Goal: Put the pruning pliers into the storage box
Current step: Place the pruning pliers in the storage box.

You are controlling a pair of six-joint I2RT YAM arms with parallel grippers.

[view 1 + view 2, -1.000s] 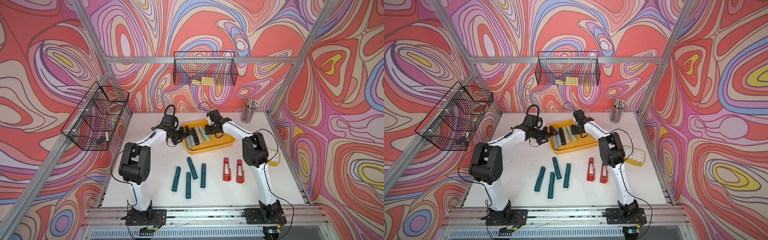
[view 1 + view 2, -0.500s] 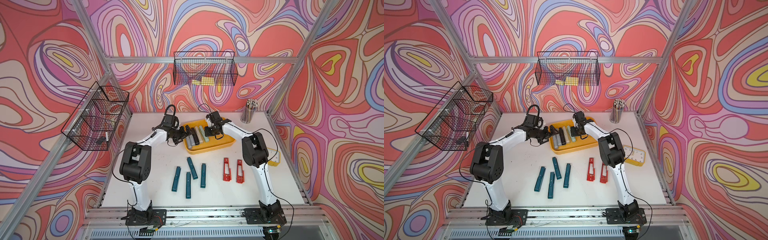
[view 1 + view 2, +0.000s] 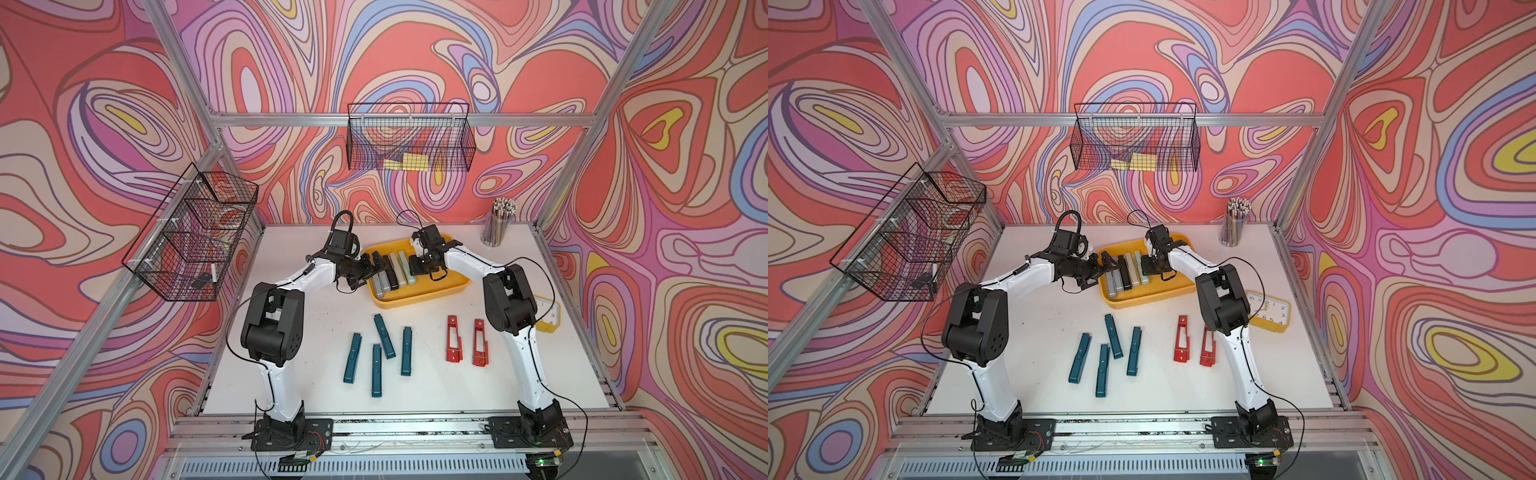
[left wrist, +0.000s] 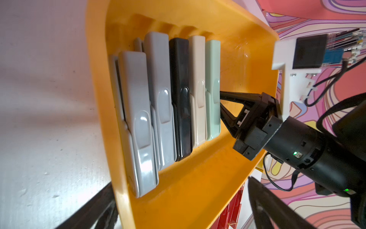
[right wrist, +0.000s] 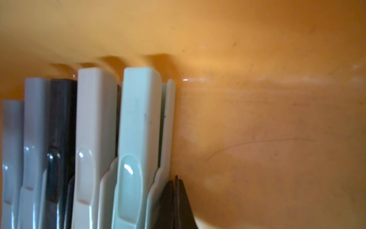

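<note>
One white tabletop (image 3: 436,390): bears everything listed below, inside a frame with swirl-patterned walls.
Robot arms: the white-and-black left arm (image 3: 272,320) and right arm (image 3: 509,299) both reach to the far middle of the table.
Black wire-mesh baskets: one hangs on the left wall (image 3: 191,245) and one on the back wall (image 3: 411,139), both off the table.
Storage box: a shallow rectangular yellow plastic storage box (image 3: 440,284) with rounded corners and a low rim, at the far middle of the table.
Yellow alarm clock (image 3: 1268,316): lies flat near the right edge.
Clear cup of pencils (image 3: 496,228): stands at the far right corner.
Pruning pliers in the box: five slim bar-shaped pruning pliers lie side by side at its left end — grey (image 4: 136,123), grey (image 4: 160,99), black (image 4: 181,99), beige (image 4: 198,89), mint (image 4: 213,89).
Teal pliers: four (image 3: 352,357) (image 3: 376,370) (image 3: 384,336) (image 3: 407,351) lie loose on the table, apart from the box.
Red slotted pliers: two (image 3: 454,356) (image 3: 480,360) lie parallel, to the right of the teal ones.
Left gripper (image 3: 376,270): jaws spread wide, holding nothing, at the box's left rim near the grey pair.
Right gripper (image 4: 222,97): jaws closed together and empty — tips inside the box, against the outer side of the mint tool.
</note>
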